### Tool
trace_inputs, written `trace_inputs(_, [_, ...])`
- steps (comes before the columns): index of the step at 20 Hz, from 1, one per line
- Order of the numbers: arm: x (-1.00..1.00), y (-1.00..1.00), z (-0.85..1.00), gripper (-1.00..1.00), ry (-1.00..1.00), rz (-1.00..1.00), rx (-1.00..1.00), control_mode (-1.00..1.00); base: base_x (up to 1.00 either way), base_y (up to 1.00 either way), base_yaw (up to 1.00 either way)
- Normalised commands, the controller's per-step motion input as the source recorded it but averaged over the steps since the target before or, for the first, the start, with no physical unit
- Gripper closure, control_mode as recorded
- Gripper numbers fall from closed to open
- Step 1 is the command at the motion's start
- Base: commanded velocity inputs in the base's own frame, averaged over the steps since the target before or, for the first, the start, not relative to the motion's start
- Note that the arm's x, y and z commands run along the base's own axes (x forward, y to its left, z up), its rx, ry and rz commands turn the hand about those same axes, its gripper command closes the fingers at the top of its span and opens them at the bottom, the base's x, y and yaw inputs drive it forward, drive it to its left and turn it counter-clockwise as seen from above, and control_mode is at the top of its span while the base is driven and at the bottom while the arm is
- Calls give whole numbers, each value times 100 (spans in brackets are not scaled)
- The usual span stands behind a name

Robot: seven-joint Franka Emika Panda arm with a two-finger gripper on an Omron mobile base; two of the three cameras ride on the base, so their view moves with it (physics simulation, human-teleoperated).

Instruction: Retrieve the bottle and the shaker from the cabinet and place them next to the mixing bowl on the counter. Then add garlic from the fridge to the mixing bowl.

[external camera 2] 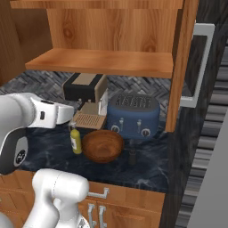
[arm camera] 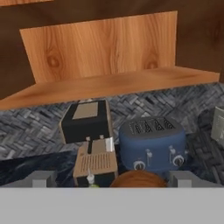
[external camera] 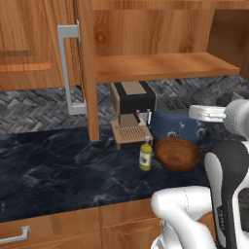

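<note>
The kitchen had a dark marble counter [external camera: 58, 175] under a wooden wall cabinet [external camera 2: 107, 62] whose doors stood open, and a grey herringbone tile wall behind. On the counter stood a black and tan coffee machine [external camera: 131, 114], and to its right a blue toaster [external camera 2: 133, 116] with two knobs on the front. In front of the toaster was the wooden mixing bowl [external camera: 177, 154]. The small yellow bottle [external camera: 145, 154] stood upright on the counter just beside the bowl, on its left side in the left base view, between the bowl and the coffee machine tray. In the right base view a small dark object [external camera 2: 132, 156], perhaps the shaker, stood on the counter to the right of the bowl, but it was too small to tell. The cabinet shelf [external camera: 160, 65] above looked bare.

The gripper [arm camera: 109, 181] was in front of the bowl and higher up, looking toward the wall. Its two fingers [arm camera: 41, 179] were spread to the full width and held nothing.
</note>
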Motion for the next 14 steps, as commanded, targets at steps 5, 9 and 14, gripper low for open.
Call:
trace_inputs(5, [12,7,2,-100,40,-4,-1,-100,0,0,0])
trace_inputs(9, [17,0,7,-100,48,-2,0,-100,0,0,0])
trace_inputs(14, [0,0,0,-100,2,0,0,100,0,0,0])
